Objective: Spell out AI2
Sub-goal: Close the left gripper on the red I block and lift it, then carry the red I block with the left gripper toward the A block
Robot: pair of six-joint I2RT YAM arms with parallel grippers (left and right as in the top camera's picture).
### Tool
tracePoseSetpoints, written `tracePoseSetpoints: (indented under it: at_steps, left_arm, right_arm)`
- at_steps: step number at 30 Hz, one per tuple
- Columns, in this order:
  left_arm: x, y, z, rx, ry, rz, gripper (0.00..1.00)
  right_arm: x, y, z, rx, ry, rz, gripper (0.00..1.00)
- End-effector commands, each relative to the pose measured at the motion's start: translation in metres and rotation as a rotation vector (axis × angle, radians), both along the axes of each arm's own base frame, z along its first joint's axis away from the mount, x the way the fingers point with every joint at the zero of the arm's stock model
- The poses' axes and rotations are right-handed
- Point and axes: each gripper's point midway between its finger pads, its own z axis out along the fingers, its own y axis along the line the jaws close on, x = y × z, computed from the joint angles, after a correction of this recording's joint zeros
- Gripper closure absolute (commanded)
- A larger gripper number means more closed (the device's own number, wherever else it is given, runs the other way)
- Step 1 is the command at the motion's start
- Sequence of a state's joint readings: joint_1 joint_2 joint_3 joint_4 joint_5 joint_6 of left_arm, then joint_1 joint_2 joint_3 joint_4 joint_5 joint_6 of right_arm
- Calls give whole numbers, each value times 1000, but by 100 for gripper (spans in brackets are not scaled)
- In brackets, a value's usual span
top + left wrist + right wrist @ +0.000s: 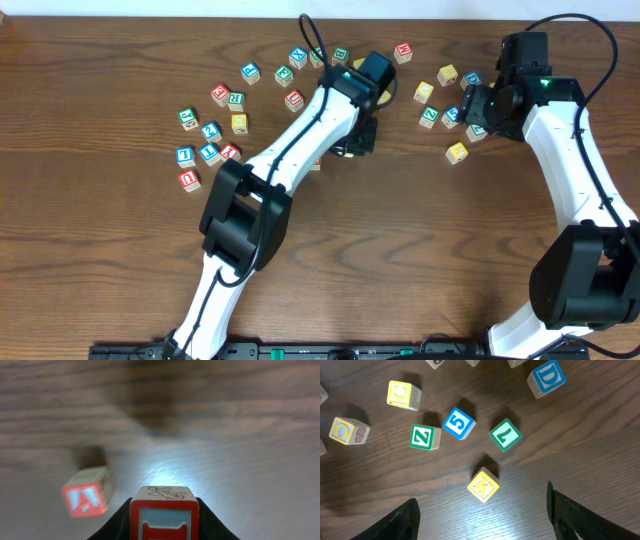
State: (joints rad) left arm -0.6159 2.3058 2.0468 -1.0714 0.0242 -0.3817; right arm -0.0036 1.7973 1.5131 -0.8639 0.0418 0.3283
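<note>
My left gripper (165, 527) is shut on a red letter I block (165, 510) and holds it just above the wood table. A red letter A block (86, 496) lies on the table to its left, apart from it. In the overhead view the left gripper (357, 140) is at the table's middle, and the arm hides most of the A block. My right gripper (482, 520) is open and empty above a yellow K block (483, 485); it also shows in the overhead view (478, 112). I cannot pick out a 2 block with certainty.
Near the right gripper lie a green N block (425, 437), a blue 5 block (458, 423), a green block (505, 434), a blue D block (547, 377) and a yellow C block (402, 394). Several more blocks are scattered at the left (210, 140) and back (290, 70).
</note>
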Motion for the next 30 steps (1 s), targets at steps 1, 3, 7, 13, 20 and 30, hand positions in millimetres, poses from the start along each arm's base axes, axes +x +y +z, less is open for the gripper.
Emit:
tracePoseSetpoints:
  at_steps: [1,3,7,13,20,30]
  left_arm:
    - [-4,-5,-17,-1,13,56,71]
    - [-3,-8,-24,-11,0,78,71]
    - [0,-10,-38,-34,-16,142,71]
    - [-2,-9,-54,-45,-13,202,71]
    - [-7,-7,-56,-31,3,201,71]
    - [-15,-8,-57,-15,21,189,53]
  right_arm:
    - [-3,-7,5,-13,-7,-4,23]
    - [-4,-7,5,-13,-1,-5,23]
    - [-7,-7,4,-13,10,-4,23]
    - [-7,-7,4,-13,9,-4,23]
    - [-6,-7,4,-13,6,-4,22]
    - [-6,-6,4,-13,6,-4,21]
